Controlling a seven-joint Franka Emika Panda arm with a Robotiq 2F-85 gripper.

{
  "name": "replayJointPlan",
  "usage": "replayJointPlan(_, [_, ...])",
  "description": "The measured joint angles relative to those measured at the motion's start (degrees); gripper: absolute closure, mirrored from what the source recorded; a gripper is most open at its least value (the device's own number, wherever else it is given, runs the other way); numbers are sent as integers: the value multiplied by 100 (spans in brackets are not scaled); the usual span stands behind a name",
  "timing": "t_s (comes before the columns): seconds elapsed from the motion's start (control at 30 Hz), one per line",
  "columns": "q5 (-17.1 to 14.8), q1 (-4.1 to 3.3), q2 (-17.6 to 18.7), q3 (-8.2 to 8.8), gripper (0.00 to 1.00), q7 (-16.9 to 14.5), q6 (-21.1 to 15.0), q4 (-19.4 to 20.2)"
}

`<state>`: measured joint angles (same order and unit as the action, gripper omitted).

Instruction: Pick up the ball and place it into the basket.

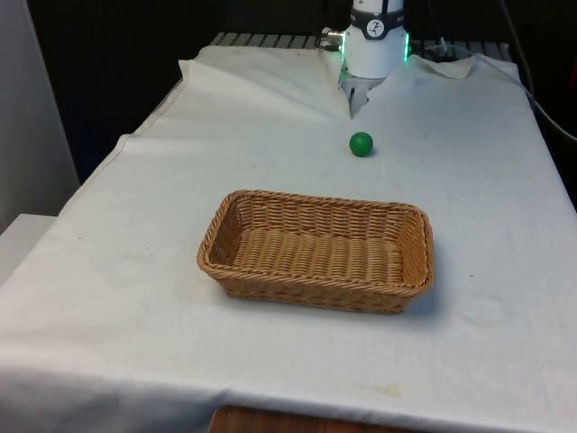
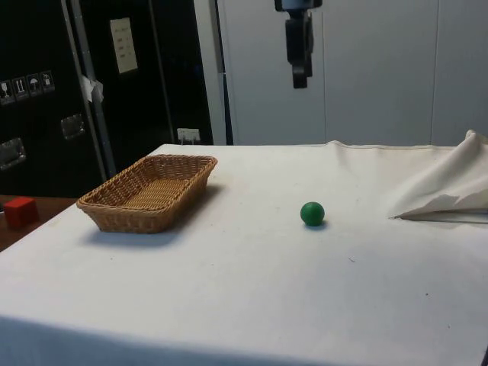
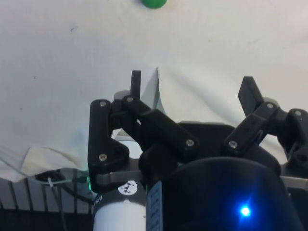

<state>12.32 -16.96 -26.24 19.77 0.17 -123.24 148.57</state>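
Observation:
A small green ball [image 1: 361,143] [image 2: 312,213] lies on the white cloth between the robot's base and the basket. Beyond the fingers its edge appears as the ball [image 3: 154,3] in the wrist view. The tan wicker basket [image 1: 306,293] [image 2: 130,217] stands empty, nearer the table's front edge. My gripper [image 2: 299,76] hangs high above the table, well above the ball. In the wrist view the gripper [image 3: 192,86] is open, with nothing between its black fingers [image 3: 136,82].
A raised fold of the cloth [image 1: 356,99] [image 2: 442,191] lies by the robot's base, just behind the ball. A red block [image 2: 19,211] sits on a lower surface beyond the table's edge, past the basket.

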Motion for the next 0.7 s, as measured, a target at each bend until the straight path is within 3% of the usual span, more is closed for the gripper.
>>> replayJointPlan(0.13, [86, 17, -183, 57, 0, 34, -235, 441])
replayJointPlan(0.3, [155, 23, -269, 115, 0, 52, -407, 710])
replayJointPlan(0.7, [241, 29, -40, 390, 0, 17, -1261, 1209])
